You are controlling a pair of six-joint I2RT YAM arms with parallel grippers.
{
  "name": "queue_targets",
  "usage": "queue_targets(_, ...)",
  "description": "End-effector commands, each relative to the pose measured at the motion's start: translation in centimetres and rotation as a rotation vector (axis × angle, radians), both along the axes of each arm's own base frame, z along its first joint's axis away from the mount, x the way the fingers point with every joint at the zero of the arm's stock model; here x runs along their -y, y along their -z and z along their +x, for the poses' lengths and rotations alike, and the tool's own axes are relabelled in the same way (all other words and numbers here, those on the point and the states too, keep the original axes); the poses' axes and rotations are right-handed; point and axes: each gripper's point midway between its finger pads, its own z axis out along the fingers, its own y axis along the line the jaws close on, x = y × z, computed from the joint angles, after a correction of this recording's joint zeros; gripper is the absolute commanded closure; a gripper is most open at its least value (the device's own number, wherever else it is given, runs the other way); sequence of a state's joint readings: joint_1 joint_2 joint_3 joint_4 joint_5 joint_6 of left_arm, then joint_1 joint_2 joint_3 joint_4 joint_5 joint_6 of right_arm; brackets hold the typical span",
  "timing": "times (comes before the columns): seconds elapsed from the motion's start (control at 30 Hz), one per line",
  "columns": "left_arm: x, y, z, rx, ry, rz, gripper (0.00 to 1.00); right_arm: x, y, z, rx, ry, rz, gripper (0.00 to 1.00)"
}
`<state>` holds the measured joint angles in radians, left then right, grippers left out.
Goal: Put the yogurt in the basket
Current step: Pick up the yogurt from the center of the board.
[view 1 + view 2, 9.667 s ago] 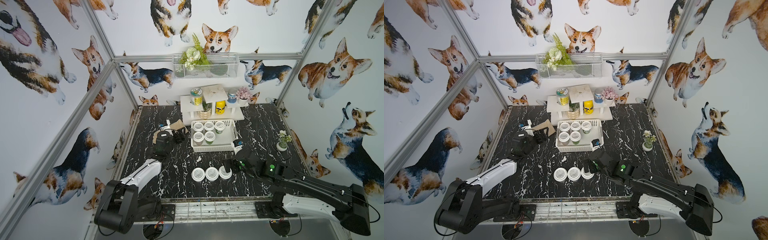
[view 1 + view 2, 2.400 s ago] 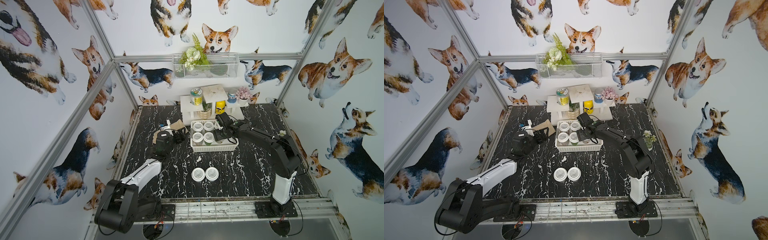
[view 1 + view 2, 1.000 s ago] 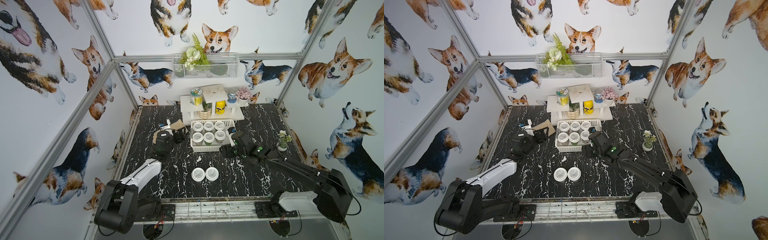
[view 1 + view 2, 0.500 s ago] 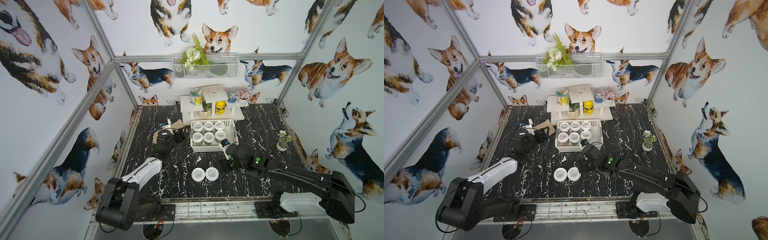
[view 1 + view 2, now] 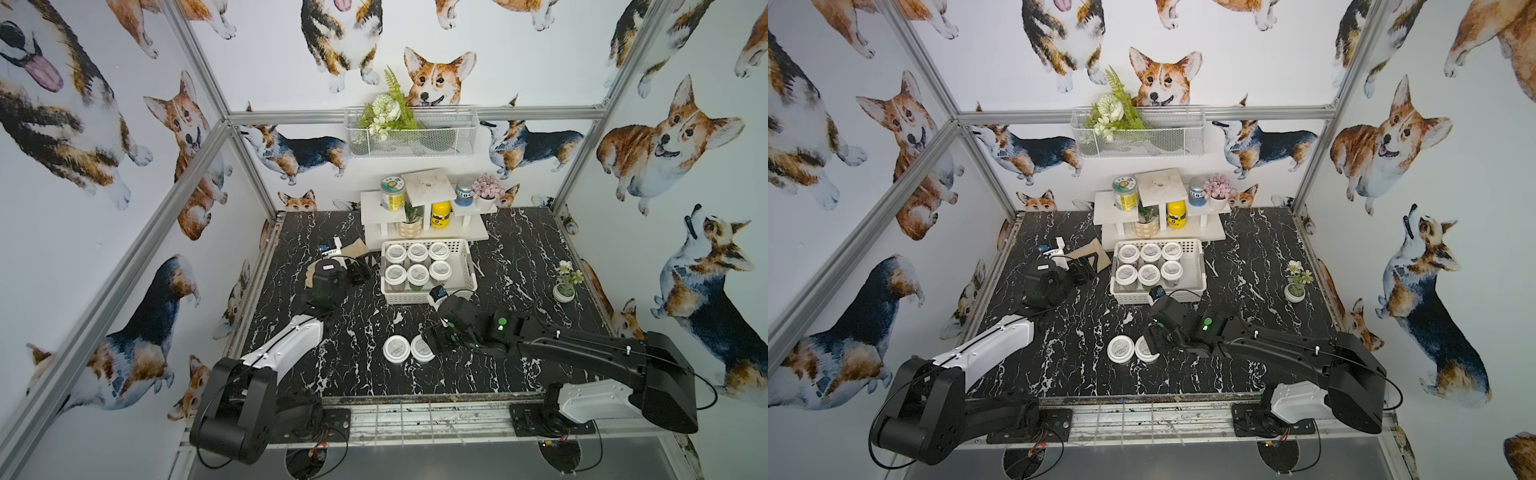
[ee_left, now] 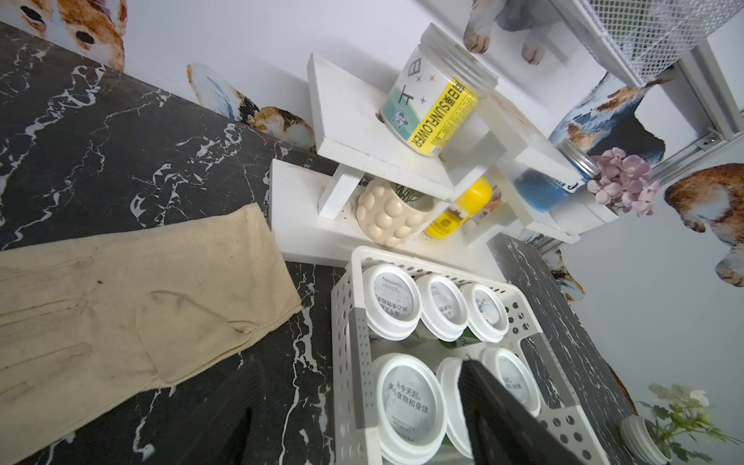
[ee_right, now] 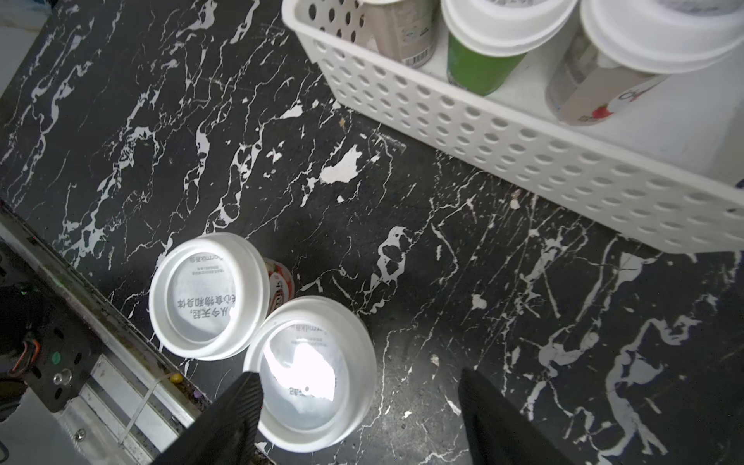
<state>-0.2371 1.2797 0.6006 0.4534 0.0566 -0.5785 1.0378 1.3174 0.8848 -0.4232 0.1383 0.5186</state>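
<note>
The white perforated basket [image 5: 467, 266] [image 5: 1200, 266] [image 7: 483, 133] holds several yogurt jars [image 5: 417, 272] [image 6: 408, 398] in two rows. Two more yogurt jars stand side by side near the table's front edge, a left one [image 5: 397, 348] [image 7: 209, 296] and a right one [image 5: 420, 349] [image 5: 1144, 348] [image 7: 310, 368]. My right gripper [image 5: 434, 337] [image 7: 358, 406] hangs open just above the right jar, whose lid sits partly between the fingers and close to one fingertip [image 7: 237, 414]. Left of the basket, my left gripper [image 5: 359, 272] [image 6: 362, 406] is open and holds nothing.
A beige glove [image 6: 120, 314] lies on the table by the left gripper. Behind the basket a white tiered shelf [image 5: 382, 208] carries a taller jar [image 5: 392, 193], a yellow bottle [image 5: 440, 214] and small pots. A small flower pot [image 5: 564, 291] stands at the right. The metal front rail [image 7: 133, 386] runs close by the two jars.
My right arm has drawn back from beside the basket toward the table's front and come down over the right of the two loose jars. The left arm stays about where it was.
</note>
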Motion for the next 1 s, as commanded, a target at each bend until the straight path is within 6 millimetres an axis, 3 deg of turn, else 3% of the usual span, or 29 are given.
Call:
queue_targets(0.0, 0.3, -0.5, 0.3, 0.017, 0.014, -0.002, 0.19, -0.8, 0.8, -1.3, -0.033, -0.019, -0.029, 0.18)
queue_targets(0.27, 0.2, -0.6, 0.2, 0.022, 0.012, -0.006, 0.19, -1.9, 2.1, -2.4, -0.033, -0.051, -0.109, 0.14)
queue_targets(0.63, 0.2, -0.6, 0.2, 0.022, 0.013, -0.006, 0.19, -1.4, 3.0, -1.9, -0.026, -0.018, -0.177, 0.14)
queue_targets(0.97, 0.2, -0.6, 0.2, 0.024, 0.013, -0.005, 0.19, -1.4, 3.3, -1.7, -0.029, -0.019, -0.193, 0.19)
